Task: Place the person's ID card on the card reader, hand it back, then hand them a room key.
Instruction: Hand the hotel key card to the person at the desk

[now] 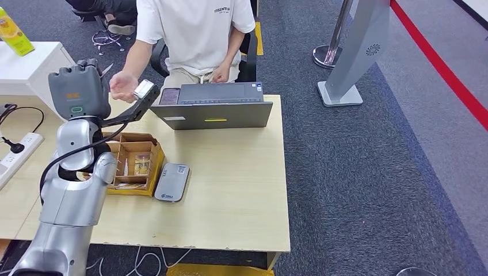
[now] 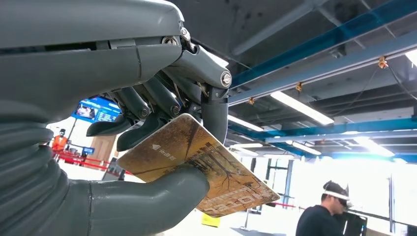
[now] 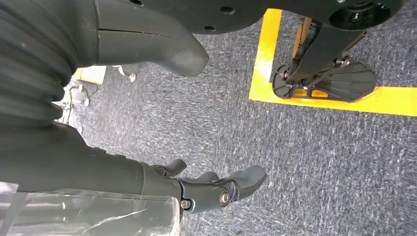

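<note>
On the far left of the head view a white side table [image 1: 34, 66] holds a yellow-green drink carton [image 1: 14, 33], and a white power strip [image 1: 17, 152] lies on the wooden table [image 1: 241, 190] below it. The robot's left hand [image 1: 86, 89] is lifted high above the table's left side. It pinches the room key [image 1: 144, 89], a thin card, between its thumb and its dark fingers [image 2: 147, 101]. In the left wrist view the card [image 2: 196, 164] looks brown and gold with a tree drawn on it, and the thumb presses on one face of it. The card is held out toward the person's hand [image 1: 124, 86], which is open and just beside the card; I cannot tell if they touch. Under the arm sits an open cardboard box [image 1: 135, 167] with small things inside. Just beside the box lies the grey card reader [image 1: 171, 182], flat on the table. Farther back stands a grey laptop [image 1: 213, 106], and the person in a white shirt [image 1: 193, 34] sits behind it. The right hand [image 3: 206, 189] hangs down over the grey carpet, holding nothing, with its fingers loose and a little apart.
</note>
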